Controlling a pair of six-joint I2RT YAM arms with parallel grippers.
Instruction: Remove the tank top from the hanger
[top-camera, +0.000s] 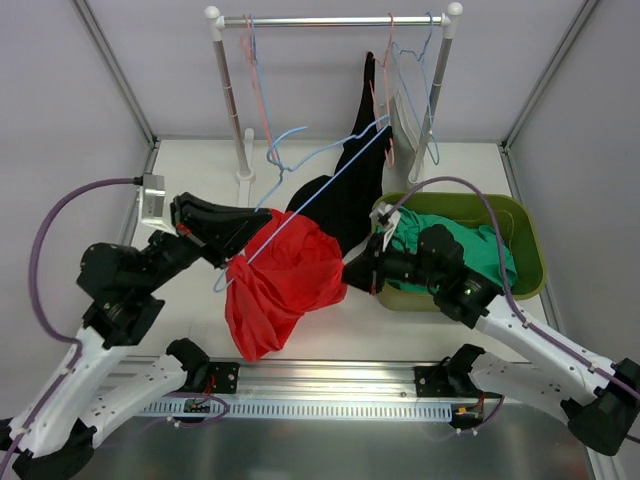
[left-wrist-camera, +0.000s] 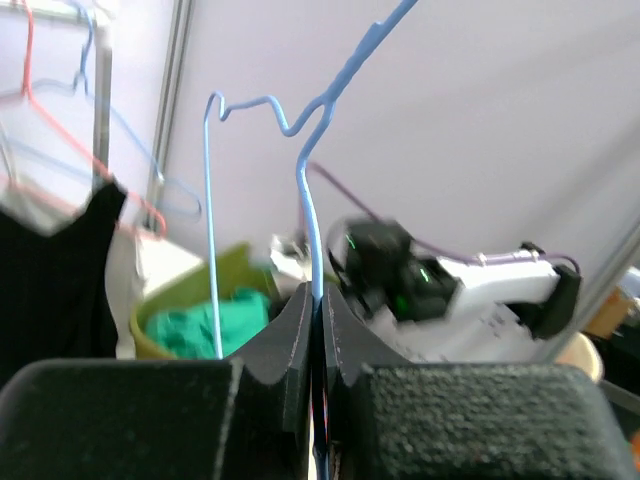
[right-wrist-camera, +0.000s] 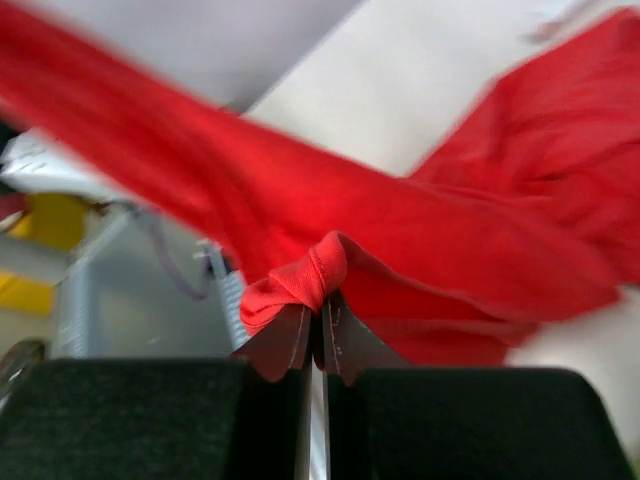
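Note:
A red tank top (top-camera: 280, 275) hangs bunched from a light blue wire hanger (top-camera: 310, 165) over the table's middle. My left gripper (top-camera: 238, 255) is shut on the hanger's wire, which rises from between its jaws in the left wrist view (left-wrist-camera: 314, 300). My right gripper (top-camera: 352, 268) is shut on a rolled edge of the red tank top (right-wrist-camera: 310, 280), at the cloth's right side. In the right wrist view the red fabric stretches across above the jaws.
A black garment (top-camera: 355, 170) hangs on a hanger from the white rack (top-camera: 330, 20) at the back, with spare pink and blue hangers beside it. A green bin (top-camera: 525, 250) with green cloth (top-camera: 465, 240) stands at the right, behind my right arm.

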